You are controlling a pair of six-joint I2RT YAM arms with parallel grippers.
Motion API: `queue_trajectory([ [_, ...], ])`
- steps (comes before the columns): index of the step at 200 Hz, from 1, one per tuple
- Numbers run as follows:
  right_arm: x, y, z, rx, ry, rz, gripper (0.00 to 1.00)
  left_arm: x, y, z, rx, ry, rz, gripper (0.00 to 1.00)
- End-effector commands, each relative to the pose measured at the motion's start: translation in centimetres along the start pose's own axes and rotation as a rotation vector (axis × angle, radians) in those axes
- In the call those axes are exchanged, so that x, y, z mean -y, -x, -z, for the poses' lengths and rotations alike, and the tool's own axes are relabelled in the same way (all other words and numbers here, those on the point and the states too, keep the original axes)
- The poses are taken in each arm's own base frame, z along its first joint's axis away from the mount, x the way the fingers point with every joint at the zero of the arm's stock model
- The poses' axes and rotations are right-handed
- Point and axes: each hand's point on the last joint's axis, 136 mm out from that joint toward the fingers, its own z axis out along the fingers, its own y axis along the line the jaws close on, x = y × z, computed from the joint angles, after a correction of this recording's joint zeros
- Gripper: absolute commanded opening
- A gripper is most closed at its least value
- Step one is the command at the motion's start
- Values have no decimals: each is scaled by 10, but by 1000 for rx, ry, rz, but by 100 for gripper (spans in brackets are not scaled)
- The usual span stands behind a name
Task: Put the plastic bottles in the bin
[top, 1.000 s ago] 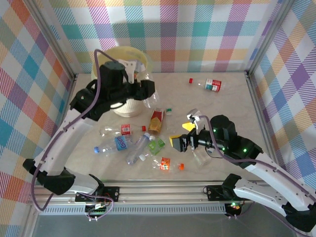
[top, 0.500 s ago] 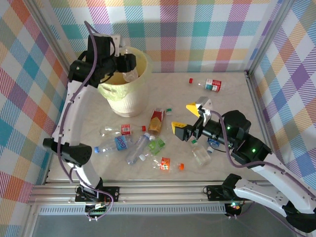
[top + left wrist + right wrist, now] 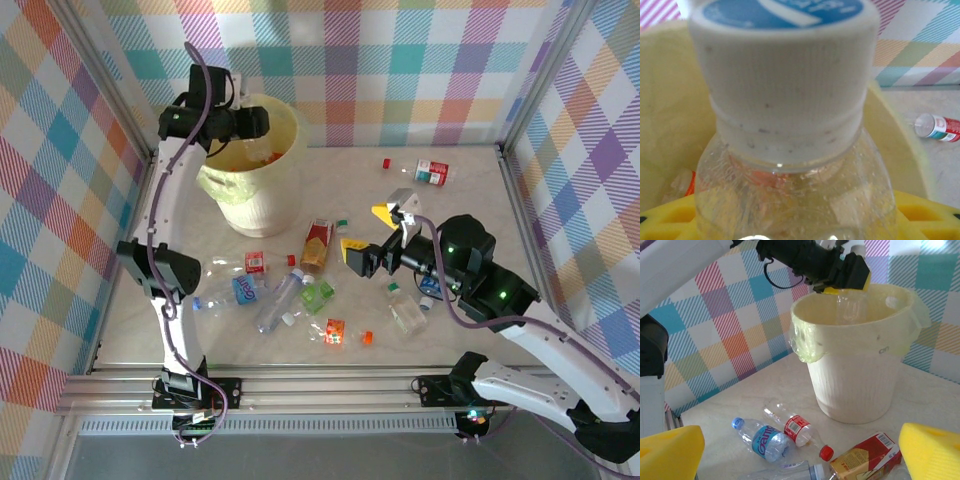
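Note:
My left gripper (image 3: pixel 255 123) is over the mouth of the pale-yellow bin (image 3: pixel 262 195), shut on a clear bottle with a white cap (image 3: pixel 790 190). In the right wrist view that bottle (image 3: pixel 850 307) hangs from the left gripper (image 3: pixel 847 287) inside the bin's lined rim (image 3: pixel 805 340). My right gripper (image 3: pixel 368 232) stands open above mid-table with nothing between its yellow fingers (image 3: pixel 932 450). Below it several plastic bottles lie on the table: a blue-labelled one (image 3: pixel 235 291), a red-labelled one (image 3: pixel 247 263) and a clear one (image 3: pixel 280 298).
A red carton (image 3: pixel 318 243) lies right of the bin. A green-labelled bottle (image 3: pixel 318 293), an orange one (image 3: pixel 333 331) and a clear one (image 3: pixel 405 315) lie near the front. Another red-labelled bottle (image 3: pixel 430 173) and a red cap (image 3: pixel 386 162) sit by the back wall.
My left arm has swung down and back from beside the bin to over its mouth, carrying the clear bottle. The right gripper has risen a little, still open.

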Motion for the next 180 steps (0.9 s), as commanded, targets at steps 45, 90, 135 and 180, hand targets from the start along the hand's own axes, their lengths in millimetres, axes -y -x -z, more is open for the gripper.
queue_trajectory([
  [45,5,6,-1,-6,-40,-44,100,-2,-32,-41,-138,-70,18,68],
  [90,5,-5,-6,-42,-34,-59,100,-1,-40,-47,-168,-81,27,76],
  [135,4,-13,-6,-72,-28,-72,100,2,-36,-41,-158,-92,34,82],
  [180,-3,-30,-3,-148,16,-76,100,13,-20,-18,-99,-128,32,97],
])
